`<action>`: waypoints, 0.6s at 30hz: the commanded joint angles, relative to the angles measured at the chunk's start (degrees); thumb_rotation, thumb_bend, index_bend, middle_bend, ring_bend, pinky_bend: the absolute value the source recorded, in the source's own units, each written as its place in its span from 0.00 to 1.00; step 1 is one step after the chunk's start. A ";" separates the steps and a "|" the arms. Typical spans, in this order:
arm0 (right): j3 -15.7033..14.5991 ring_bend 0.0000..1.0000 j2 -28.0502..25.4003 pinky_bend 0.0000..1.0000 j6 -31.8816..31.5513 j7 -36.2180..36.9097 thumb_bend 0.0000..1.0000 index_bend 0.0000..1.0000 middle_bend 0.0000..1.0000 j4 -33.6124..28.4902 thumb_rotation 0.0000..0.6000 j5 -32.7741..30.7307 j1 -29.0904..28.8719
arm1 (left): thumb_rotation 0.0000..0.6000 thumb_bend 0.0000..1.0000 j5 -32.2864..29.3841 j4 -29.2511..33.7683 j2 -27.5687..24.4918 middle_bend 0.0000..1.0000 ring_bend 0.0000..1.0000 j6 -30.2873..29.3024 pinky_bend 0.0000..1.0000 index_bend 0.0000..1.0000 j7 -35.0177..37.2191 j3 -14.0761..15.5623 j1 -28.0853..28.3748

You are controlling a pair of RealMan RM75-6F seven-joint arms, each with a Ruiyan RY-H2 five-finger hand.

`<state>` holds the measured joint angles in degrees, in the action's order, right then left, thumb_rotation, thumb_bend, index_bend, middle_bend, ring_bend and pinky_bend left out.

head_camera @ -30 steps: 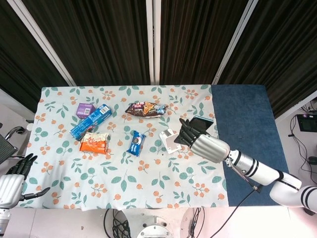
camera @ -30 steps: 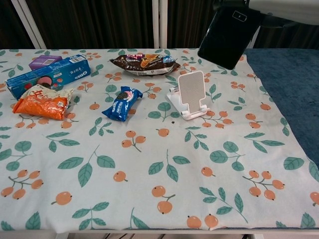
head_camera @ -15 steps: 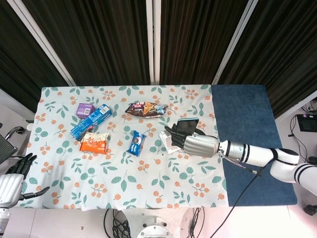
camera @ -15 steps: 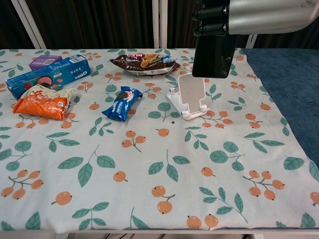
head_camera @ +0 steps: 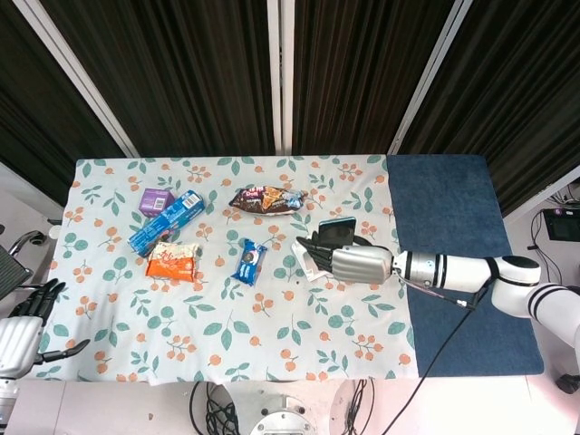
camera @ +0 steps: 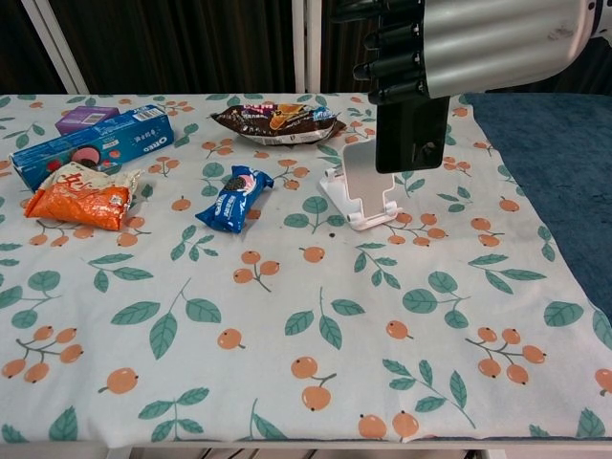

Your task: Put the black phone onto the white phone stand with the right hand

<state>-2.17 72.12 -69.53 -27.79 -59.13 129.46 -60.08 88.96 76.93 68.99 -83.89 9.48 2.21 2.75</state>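
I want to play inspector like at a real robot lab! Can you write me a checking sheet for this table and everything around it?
Surface: table under a white cloth with leaf and orange-fruit print; dark blue mat on its right side.
Job's things: black phone held upright just above and in front of the white phone stand; not seated yet.
Clutter: blue Oreo box, purple box, orange snack bag, small blue cookie pack, dark chip bag, all left of the stand.
Hands: right hand grips the phone; left hand off the table's left edge, fingers apart, holding nothing.
Cables: black cable hanging below the right arm.
Surroundings: dark curtains behind.
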 commanded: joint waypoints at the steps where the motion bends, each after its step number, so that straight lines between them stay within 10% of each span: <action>1: -0.24 0.26 1.34 0.00 -0.33 0.80 0.28 0.55 0.20 1.67 1.00 -0.23 -0.61 | 0.48 0.07 -0.14 0.05 0.02 0.02 0.10 0.05 0.26 0.03 -0.13 -0.06 -0.02; 18: -2.62 0.20 9.94 0.00 -1.99 6.80 0.28 0.53 0.19 13.24 1.00 -1.11 -4.71 | 0.50 0.07 -1.25 -0.94 0.62 0.02 0.10 0.98 0.26 0.03 0.12 -0.72 0.34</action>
<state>-4.36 81.45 -71.46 -21.53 -46.57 128.42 -64.41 87.73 75.99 69.60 -82.93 9.58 1.50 3.07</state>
